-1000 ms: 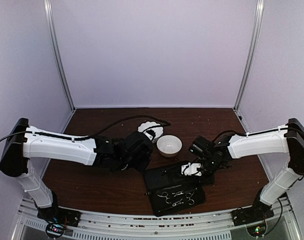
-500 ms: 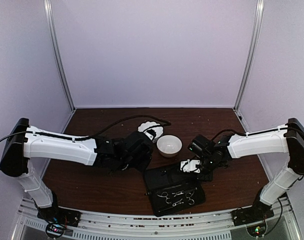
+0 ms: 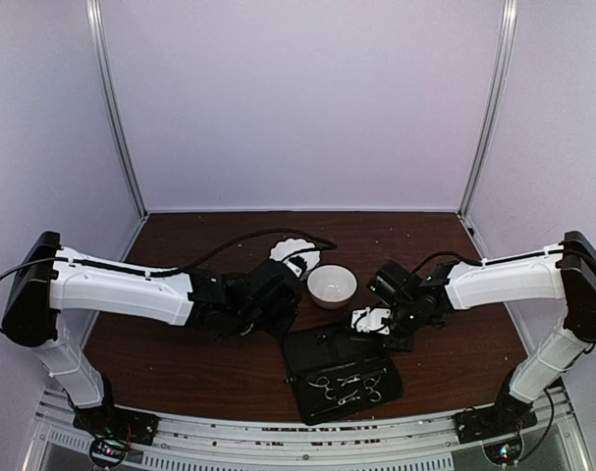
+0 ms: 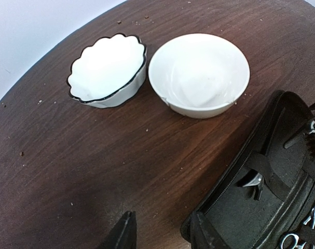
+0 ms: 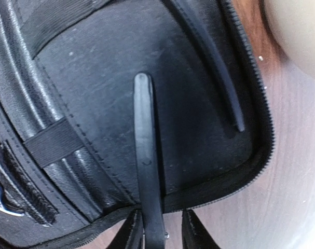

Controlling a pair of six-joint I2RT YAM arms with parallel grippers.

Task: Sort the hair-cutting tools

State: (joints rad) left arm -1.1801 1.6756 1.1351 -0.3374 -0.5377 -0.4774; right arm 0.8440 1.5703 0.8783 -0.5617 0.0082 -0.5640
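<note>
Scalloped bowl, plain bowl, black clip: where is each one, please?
scalloped bowl (image 4: 106, 67), left wrist view, its bare inside.
plain bowl (image 4: 199, 72), left wrist view, its bare inside.
black clip (image 5: 145, 155), right wrist view, middle of its shaft.

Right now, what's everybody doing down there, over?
Left fingers open, empty. Right fingers parted around a black clip above the open case. Scissors in case. Path to bowls clear.

Left arm (image 3: 121, 285) extended rightward toward centre, wrist low | left tool (image 4: 162, 233): fingers parted, nothing between them | right arm (image 3: 499, 280) extended leftward, wrist angled down | right tool (image 5: 160, 231): fingers parted around near end of black clip (image 5: 144, 155)
</note>
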